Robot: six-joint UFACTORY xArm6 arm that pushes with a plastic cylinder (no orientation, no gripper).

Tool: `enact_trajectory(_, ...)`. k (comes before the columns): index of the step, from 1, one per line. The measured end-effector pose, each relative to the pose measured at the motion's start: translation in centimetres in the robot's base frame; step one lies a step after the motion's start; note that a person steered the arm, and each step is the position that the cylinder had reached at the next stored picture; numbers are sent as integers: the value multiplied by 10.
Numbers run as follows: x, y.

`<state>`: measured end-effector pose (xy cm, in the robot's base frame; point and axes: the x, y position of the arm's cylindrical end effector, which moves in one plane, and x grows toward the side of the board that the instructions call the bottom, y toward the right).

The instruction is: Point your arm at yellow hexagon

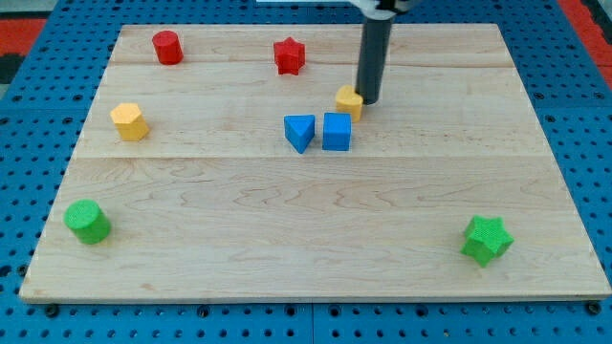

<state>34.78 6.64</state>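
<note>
The yellow hexagon (129, 121) lies at the view's left on the wooden board (316, 220). My tip (368, 100) is far to its right, near the view's top middle. It touches the right side of a small yellow heart-shaped block (348, 100). A blue triangular block (299, 132) and a blue cube (337, 131) lie side by side just below my tip.
A red cylinder (167, 47) and a red star (289, 55) lie near the view's top edge. A green cylinder (88, 221) is at the bottom left and a green star (487, 239) at the bottom right. Blue pegboard (29, 143) surrounds the board.
</note>
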Motion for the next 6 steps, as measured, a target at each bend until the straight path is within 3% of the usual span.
enact_trajectory(1,-2,-7)
enact_trajectory(2,0,-50)
enact_trajectory(3,-32,-50)
enact_trajectory(5,-58,-194)
enact_trajectory(6,-42,-238)
